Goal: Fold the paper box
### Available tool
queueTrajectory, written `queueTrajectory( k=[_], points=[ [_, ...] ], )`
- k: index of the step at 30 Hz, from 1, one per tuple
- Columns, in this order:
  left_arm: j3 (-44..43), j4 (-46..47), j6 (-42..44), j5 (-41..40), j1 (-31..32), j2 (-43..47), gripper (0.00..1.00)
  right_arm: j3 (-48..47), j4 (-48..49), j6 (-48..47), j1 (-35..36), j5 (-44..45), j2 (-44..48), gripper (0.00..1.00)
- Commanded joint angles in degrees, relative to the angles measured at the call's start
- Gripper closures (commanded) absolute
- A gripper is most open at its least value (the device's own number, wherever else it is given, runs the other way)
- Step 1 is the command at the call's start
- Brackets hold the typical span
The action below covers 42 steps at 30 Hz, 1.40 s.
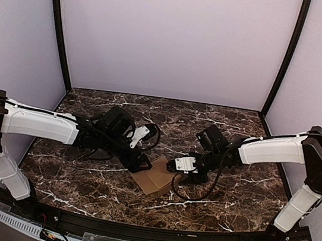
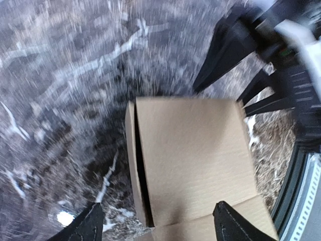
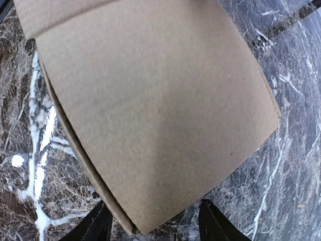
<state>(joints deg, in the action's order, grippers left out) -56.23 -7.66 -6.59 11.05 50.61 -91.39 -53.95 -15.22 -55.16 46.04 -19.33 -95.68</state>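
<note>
Item: paper box (image 1: pixel 156 178), plain brown cardboard, partly folded, lying on the marble table (image 1: pixel 231 199) between my two arms.
My left claw (image 2: pixel 160 226): fingers wide apart over the box.
My right claw (image 3: pixel 155 226): fingers apart, box corner between them; whether they touch it, I cannot tell.

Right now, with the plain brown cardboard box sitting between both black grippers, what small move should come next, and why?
Probably close the left gripper to press the loose side flap flat. The brown cardboard box shows a dark gap along that flap, the left jaws stand wide on either side, and the right gripper straddles a corner.
</note>
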Motion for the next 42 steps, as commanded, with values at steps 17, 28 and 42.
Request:
queueTrajectory(
  k=[17, 28, 42],
  points=[
    [-0.6, 3.8, -2.3, 1.6, -0.7, -0.5, 0.27, 1.3, -2.5, -2.2, -0.2, -0.1, 7.7, 0.40],
    [-4.0, 1.7, -2.2, 2.2, -0.7, -6.4, 0.34, 0.3, -2.7, -3.5, 3.5, 2.4, 3.6, 0.41],
    [-6.1, 0.8, -1.5, 3.5, -1.0, -10.4, 0.42, 0.8, -2.0, -4.4, 4.3, 3.3, 5.1, 0.42]
  ],
)
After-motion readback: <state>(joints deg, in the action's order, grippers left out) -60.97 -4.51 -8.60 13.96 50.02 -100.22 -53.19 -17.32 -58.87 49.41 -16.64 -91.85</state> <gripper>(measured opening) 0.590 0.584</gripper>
